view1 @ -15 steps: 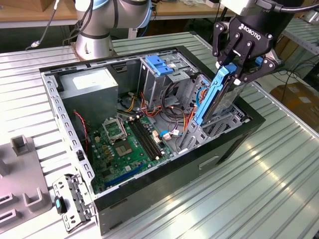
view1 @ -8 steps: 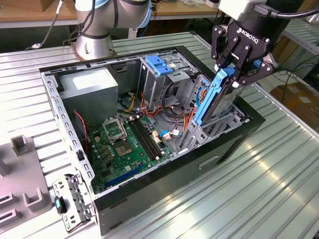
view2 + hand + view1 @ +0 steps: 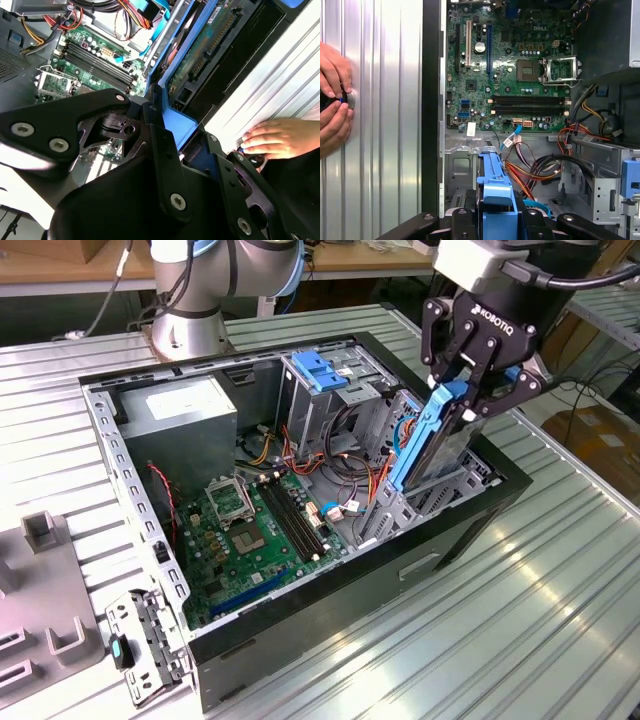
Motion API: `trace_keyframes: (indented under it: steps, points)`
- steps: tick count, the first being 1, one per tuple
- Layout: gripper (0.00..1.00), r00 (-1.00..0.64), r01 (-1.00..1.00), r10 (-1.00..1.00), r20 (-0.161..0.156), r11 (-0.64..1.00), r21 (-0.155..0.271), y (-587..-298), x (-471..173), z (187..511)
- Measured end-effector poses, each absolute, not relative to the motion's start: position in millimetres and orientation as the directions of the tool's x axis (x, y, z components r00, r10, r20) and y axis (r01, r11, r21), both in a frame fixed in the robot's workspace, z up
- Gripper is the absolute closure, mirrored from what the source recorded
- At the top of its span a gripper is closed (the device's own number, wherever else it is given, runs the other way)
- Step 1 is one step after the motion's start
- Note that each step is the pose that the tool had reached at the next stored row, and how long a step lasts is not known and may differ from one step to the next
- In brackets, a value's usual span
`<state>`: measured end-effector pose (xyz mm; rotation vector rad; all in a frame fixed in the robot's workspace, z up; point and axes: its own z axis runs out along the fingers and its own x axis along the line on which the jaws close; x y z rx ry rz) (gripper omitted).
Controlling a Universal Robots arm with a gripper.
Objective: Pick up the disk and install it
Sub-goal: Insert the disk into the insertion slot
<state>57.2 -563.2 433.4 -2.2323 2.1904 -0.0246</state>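
Where the two black fingers [image 3: 462, 358] meet their load, they are clamped on the upper end of the disk [image 3: 432, 440], one on each flat side, with no gap seen.

- Gripper [image 3: 478, 400]: hangs over the part of the computer case [image 3: 455, 540] at the exterior view's right. In the first wrist view the gripper [image 3: 497, 224] brackets the blue rail end.
- Disk, position: tilted, upper end high in the jaws, lower end down inside the metal drive bay [image 3: 440, 495] at the near right of the case. Whether it is seated cannot be told. In the second wrist view the disk [image 3: 200, 57] shows its green circuit side and a blue rail.
- Motherboard [image 3: 250, 530]: flat on the case floor, left of the bay.
- Loose cables [image 3: 350, 475]: orange, red and black, between motherboard and bay.
- Power supply [image 3: 190, 415]: grey box, far left corner of the case.
- Blue latch plate [image 3: 320, 368]: on the far drive cage.
- Table [image 3: 520, 640]: ribbed metal, bearing the case.
- Person's hands [image 3: 332, 70]: on the table outside the case wall, fingertips on a small round object.
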Motion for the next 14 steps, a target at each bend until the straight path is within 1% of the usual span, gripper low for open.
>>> trace_keyframes:
  steps: [14]
  points:
    - [0.63, 0.019, -1.0, -1.0, 0.001, -0.019, -0.021, -564.1, 57.6, 409.1]
